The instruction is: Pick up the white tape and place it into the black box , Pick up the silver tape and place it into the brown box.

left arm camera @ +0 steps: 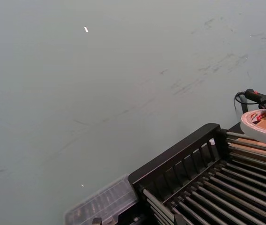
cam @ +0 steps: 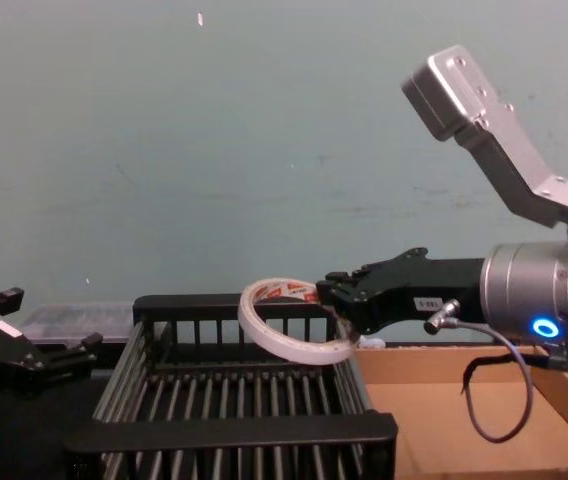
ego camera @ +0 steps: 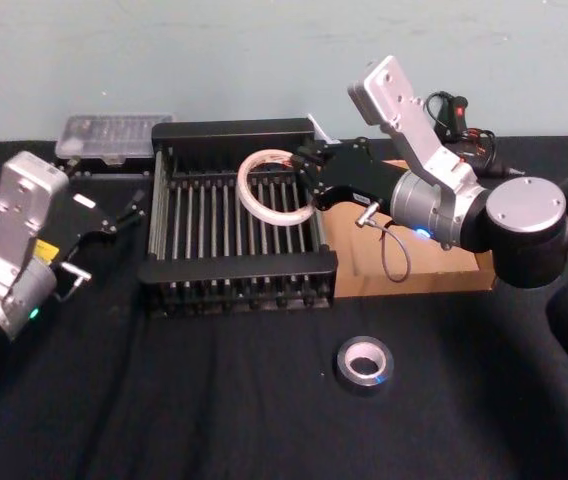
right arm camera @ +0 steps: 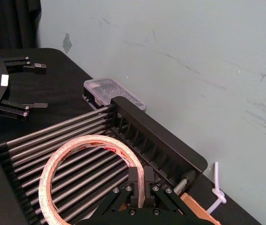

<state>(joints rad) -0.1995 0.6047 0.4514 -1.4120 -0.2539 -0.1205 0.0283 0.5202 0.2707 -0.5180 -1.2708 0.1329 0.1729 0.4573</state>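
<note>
White tape point(ego camera: 244, 190) hangs tilted over the black box point(ego camera: 234, 268), its rim pinched by the right gripper point(ego camera: 307, 177). The silver tape point(ego camera: 346, 362) lies on the table point(ego camera: 214, 400) before the brown box point(ego camera: 434, 265). The left gripper point(ego camera: 129, 212) sits spread beside the black box.
</note>
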